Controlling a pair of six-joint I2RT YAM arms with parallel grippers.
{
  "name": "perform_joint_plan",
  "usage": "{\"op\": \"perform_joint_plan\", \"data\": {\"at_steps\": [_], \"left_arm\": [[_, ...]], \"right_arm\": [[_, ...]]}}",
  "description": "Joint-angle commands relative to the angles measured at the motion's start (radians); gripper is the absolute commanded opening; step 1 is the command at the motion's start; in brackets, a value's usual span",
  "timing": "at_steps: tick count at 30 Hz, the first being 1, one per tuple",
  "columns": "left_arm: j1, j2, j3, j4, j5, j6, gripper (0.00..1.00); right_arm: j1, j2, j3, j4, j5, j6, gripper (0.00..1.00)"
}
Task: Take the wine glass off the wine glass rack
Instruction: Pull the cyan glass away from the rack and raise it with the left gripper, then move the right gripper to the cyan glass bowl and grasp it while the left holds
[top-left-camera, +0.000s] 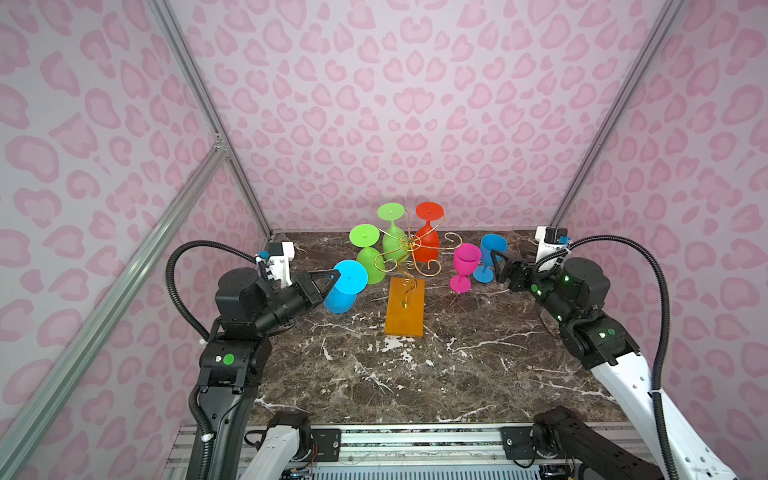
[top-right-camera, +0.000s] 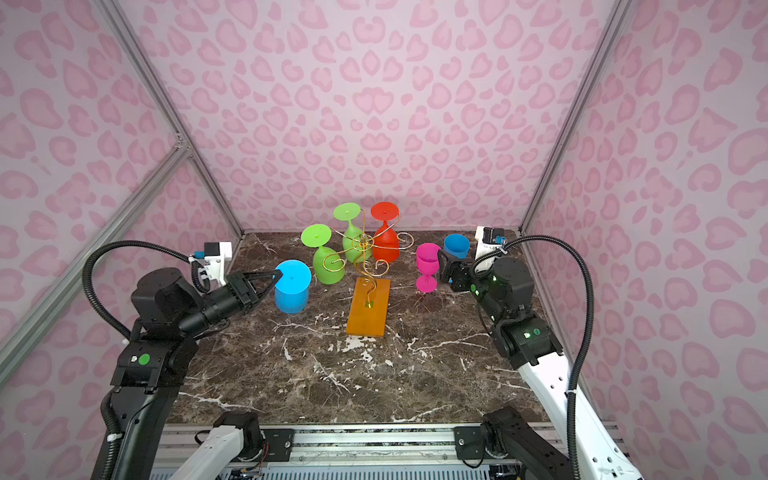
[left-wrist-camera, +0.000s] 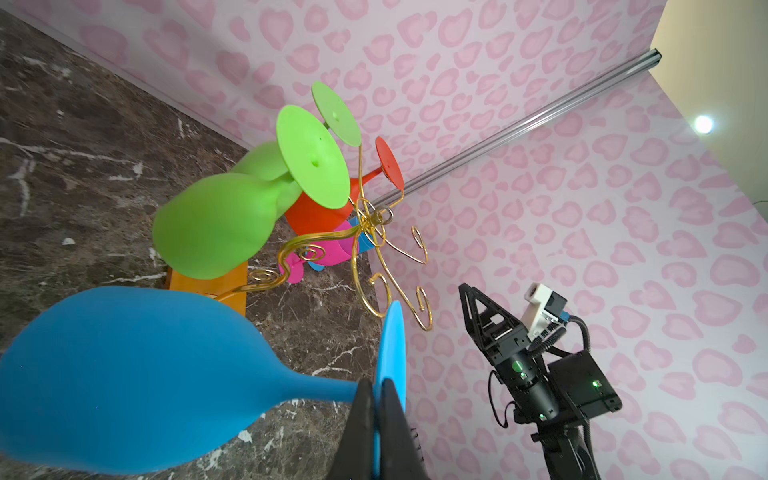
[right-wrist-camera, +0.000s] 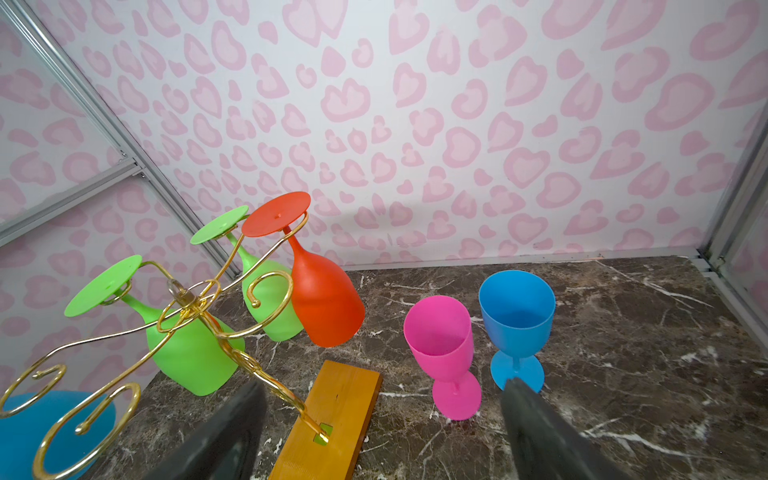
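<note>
Now in the left gripper (top-left-camera: 337, 274): the blue wine glass (top-left-camera: 345, 291), foot up, with the jaws pinched tight on the thin edge of its foot.
Where the glass is: near the left edge of the desk (top-left-camera: 457, 374), just beside the wine glass rack (top-left-camera: 405, 305). It looks clear of the nearest gold scroll, though you cannot be sure.
Handling: probably light, stiff matte plastic. The bowl hangs below your grip, so expect some swing.
Best hold: the stem, just below where you are now; the foot should stop it slipping down.
Right gripper (right-wrist-camera: 385, 385): jaws spread wide, empty, near the desk's right edge by the pink glass (right-wrist-camera: 446, 345).
On the rack: two green glasses (top-left-camera: 370, 257) and one red glass (top-left-camera: 428, 241).
</note>
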Motion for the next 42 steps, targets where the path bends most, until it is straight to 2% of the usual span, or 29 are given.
{"op": "perform_joint_plan", "data": {"at_steps": [1, 5, 8, 15, 22, 29, 36, 42], "left_arm": [[0.046, 0.008, 0.042, 0.01, -0.007, 0.024, 0.04], [0.119, 0.045, 0.116, 0.057, 0.026, 0.019, 0.04], [0.179, 0.114, 0.237, 0.081, 0.066, 0.026, 0.04], [0.258, 0.239, 0.384, 0.234, 0.123, -0.055, 0.04], [0.255, 0.353, 0.39, 0.617, 0.246, -0.347, 0.04], [0.204, 0.401, 0.459, 0.668, 0.251, -0.395, 0.04], [0.065, 0.456, 0.498, 0.719, 0.25, -0.478, 0.04], [-0.051, 0.482, 0.504, 0.752, 0.227, -0.507, 0.04]], "right_arm": [[0.001, -0.004, 0.011, 0.001, 0.006, -0.012, 0.9], [0.002, -0.006, 0.022, -0.004, 0.009, -0.022, 0.9], [0.002, -0.004, 0.033, -0.004, 0.007, -0.028, 0.9], [0.001, -0.005, 0.055, -0.013, 0.013, -0.048, 0.9], [0.003, 0.022, 0.079, 0.03, -0.032, -0.07, 0.9], [0.037, 0.091, 0.127, 0.177, -0.205, -0.145, 0.9], [0.23, 0.179, 0.235, 0.185, -0.175, -0.426, 0.92], [0.314, 0.222, 0.229, 0.323, -0.176, -0.557, 0.96]]}}
